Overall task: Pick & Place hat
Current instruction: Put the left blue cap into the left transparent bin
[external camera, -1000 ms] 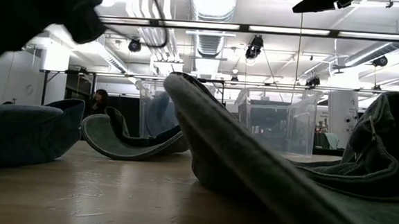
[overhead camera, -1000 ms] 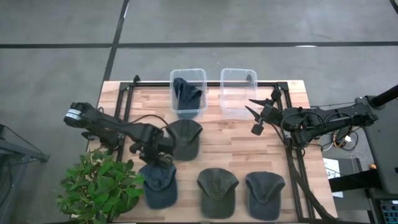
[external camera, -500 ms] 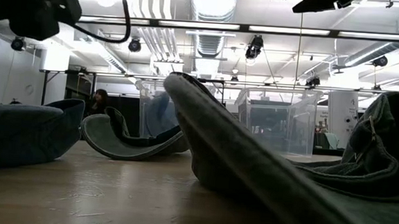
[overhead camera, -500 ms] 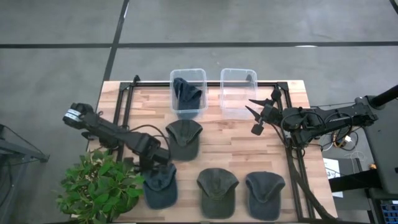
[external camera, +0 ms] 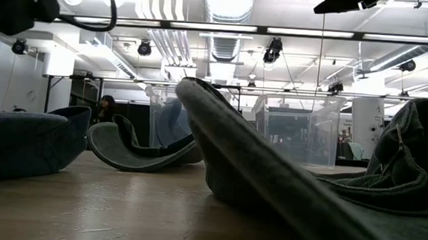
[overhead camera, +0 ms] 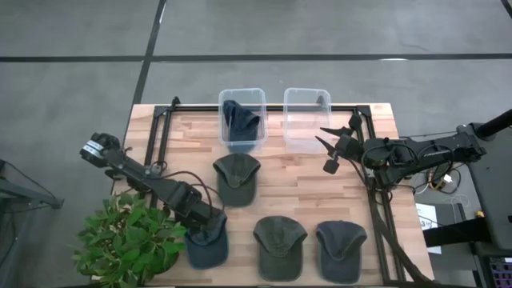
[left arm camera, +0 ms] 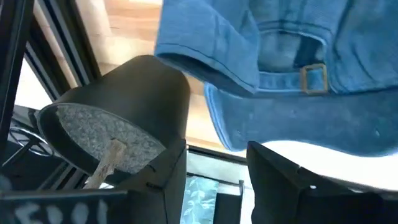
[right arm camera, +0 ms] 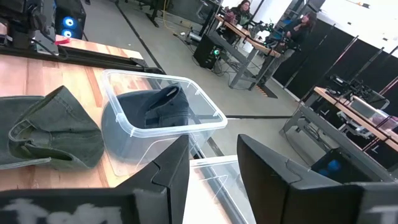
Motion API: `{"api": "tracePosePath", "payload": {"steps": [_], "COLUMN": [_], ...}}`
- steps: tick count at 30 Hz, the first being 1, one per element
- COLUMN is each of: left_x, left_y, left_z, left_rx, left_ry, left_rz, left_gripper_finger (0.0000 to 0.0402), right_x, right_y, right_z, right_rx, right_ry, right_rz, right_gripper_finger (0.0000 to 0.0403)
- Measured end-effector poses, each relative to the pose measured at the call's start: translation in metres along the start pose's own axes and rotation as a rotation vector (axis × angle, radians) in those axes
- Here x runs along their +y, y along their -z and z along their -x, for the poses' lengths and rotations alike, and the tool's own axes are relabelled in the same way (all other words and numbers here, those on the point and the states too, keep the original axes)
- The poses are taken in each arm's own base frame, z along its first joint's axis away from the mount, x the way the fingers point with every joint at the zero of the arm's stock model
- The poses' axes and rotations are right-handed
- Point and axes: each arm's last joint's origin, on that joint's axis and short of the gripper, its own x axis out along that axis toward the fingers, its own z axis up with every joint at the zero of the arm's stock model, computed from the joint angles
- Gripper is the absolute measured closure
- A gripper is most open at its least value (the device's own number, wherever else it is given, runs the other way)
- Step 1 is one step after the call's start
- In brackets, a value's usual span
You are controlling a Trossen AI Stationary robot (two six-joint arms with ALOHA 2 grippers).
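- Left gripper sits right over the back edge of the blue hat at the front left of the table, jaws apart with nothing in them
- I'd bite the strap edge near the buckle, square on
- Further back, right gripper hangs open by the empty bin; the other bin already holds a hat

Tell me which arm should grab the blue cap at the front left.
Left. Its gripper hangs open right at the blue cap, strap buckle in its wrist view. The right gripper waits by the empty bin, far off.
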Motion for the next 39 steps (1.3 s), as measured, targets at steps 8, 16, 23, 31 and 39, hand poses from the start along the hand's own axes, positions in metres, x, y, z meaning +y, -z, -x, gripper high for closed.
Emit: {"api": "tracePosePath", "payload": {"steps": [8, 16, 23, 31, 39], "left_x": [-0.006, -0.004, -0.001, -0.003, -0.002], "left_y": [-0.009, -0.015, -0.018, -0.027, -0.035], "left_z": [-0.022, -0.029, -0.034, -0.052, -0.062], "left_rx": [0.043, 0.036, 0.030, 0.079, 0.078], "left_ry": [0.056, 0.044, 0.022, 0.066, 0.093], "left_rz": [0.015, 0.068, 0.060, 0.000, -0.003], "left_gripper_finger": [0.0241, 0.0241, 0.0241, 0.0241, 0.0248], "right_x": [0.000, 0.000, 0.000, 0.000, 0.000], "right_y": [0.000, 0.000, 0.000, 0.000, 0.000], "right_z": [0.000, 0.000, 0.000, 0.000, 0.000], "right_rx": [0.000, 0.000, 0.000, 0.000, 0.000], "right_ry": [0.000, 0.000, 0.000, 0.000, 0.000], "right_rz": [0.000, 0.000, -0.004, -0.004, -0.001], "right_gripper_finger": [0.0277, 0.0268, 0.0275, 0.0280, 0.0270]}}
